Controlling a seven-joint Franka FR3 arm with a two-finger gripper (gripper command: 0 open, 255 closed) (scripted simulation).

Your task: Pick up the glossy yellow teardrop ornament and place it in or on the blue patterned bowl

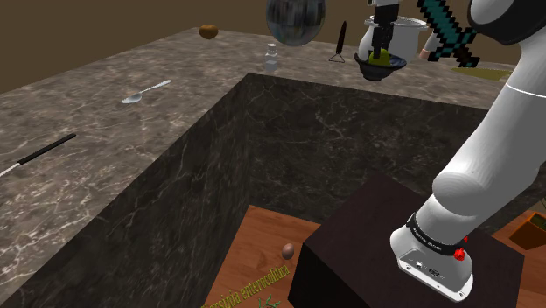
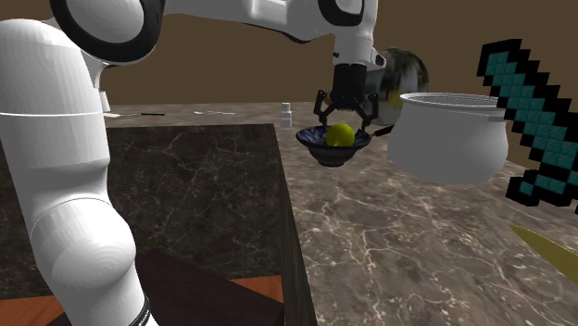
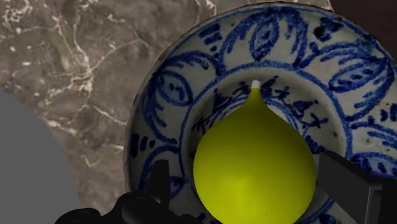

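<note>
Release looks done: my jaws stand spread either side of the ornament (image 3: 254,168), which lies in the bowl (image 3: 159,89); next, lift straight clear.

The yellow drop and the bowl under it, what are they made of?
The yellow drop looks like smooth, shiny plastic or glass. It is one even colour with a soft sheen, so I can't tell which. The bowl looks like glazed ceramic: it is white with painted blue patterns and a few dark specks, like old pottery.
</note>
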